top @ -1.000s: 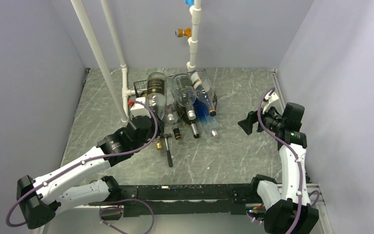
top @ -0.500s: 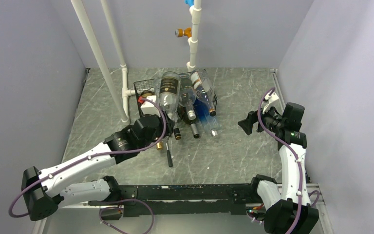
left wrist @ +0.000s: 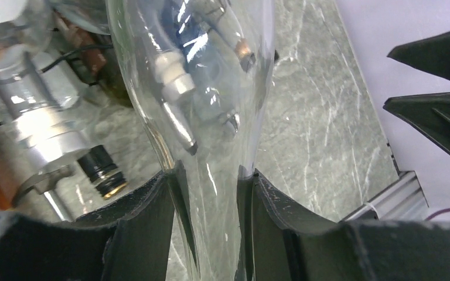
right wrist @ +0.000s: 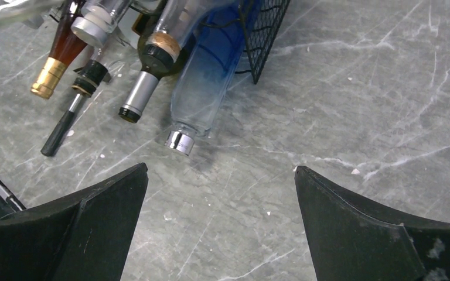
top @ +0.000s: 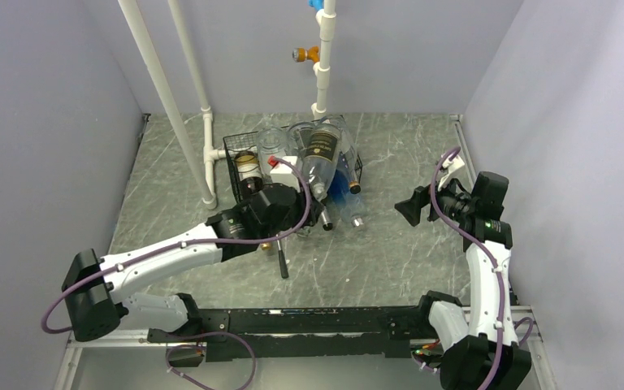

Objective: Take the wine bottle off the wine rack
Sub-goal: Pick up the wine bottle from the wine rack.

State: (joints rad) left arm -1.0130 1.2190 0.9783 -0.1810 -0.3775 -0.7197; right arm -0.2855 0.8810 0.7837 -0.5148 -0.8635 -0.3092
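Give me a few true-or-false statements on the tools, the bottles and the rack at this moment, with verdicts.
1. The left tool is shut on the neck of a clear bottle. True.
2. The right tool holds a bottle. False: it is open and empty, apart from the rack.
3. A blue bottle lies at the rack's right end, cap pointing out. True.
4. The rack stands by the arm bases. False: it sits far back, beside the white pipe.
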